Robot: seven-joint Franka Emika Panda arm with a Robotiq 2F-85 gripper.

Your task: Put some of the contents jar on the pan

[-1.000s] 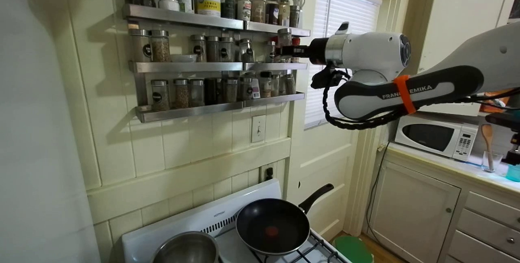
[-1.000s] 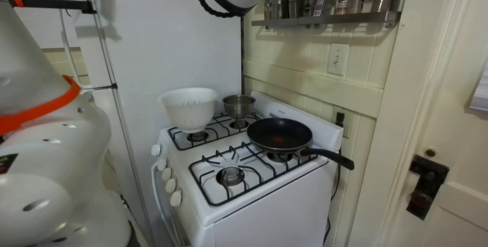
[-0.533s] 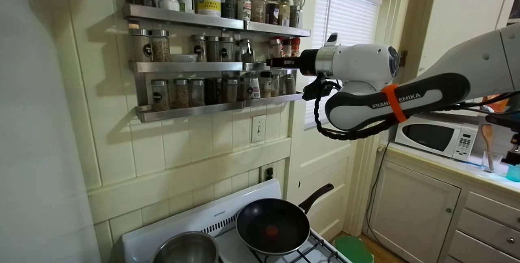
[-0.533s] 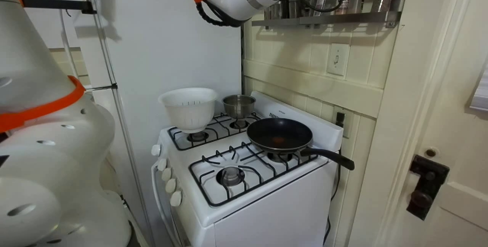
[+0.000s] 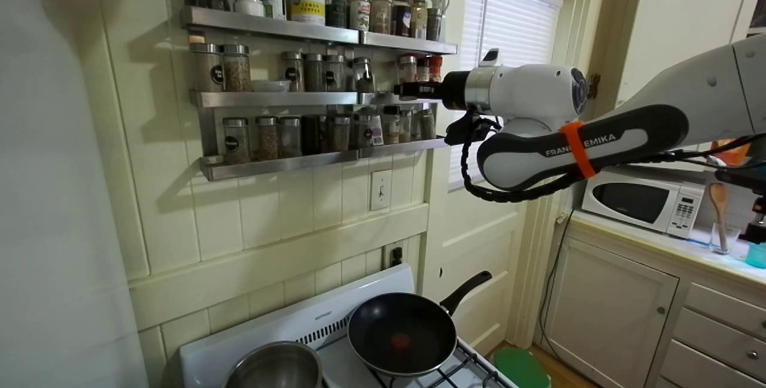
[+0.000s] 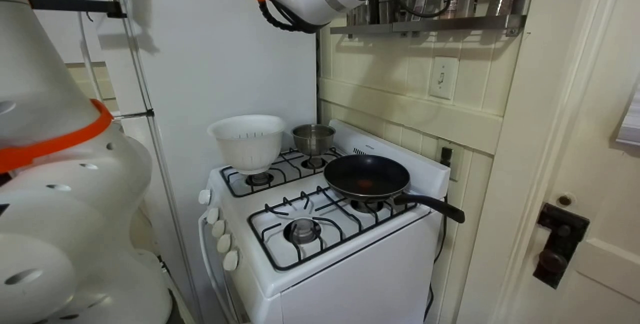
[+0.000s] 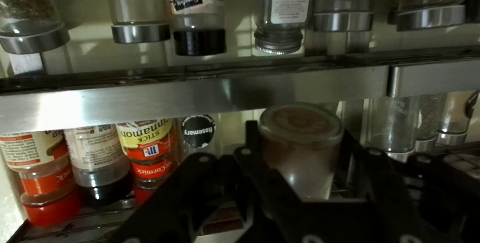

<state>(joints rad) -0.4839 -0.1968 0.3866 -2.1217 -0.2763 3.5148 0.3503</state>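
Metal shelves glint behind the hand's round jar.

Jar: clear glass, brown contents at base; held roughly upright before middle shelf; pan: round, black, long-handled; sits level on stove.

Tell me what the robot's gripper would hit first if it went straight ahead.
Beyond the glass jar the gripper holds, probably the middle spice shelf's steel front edge; depth is hard to tell.
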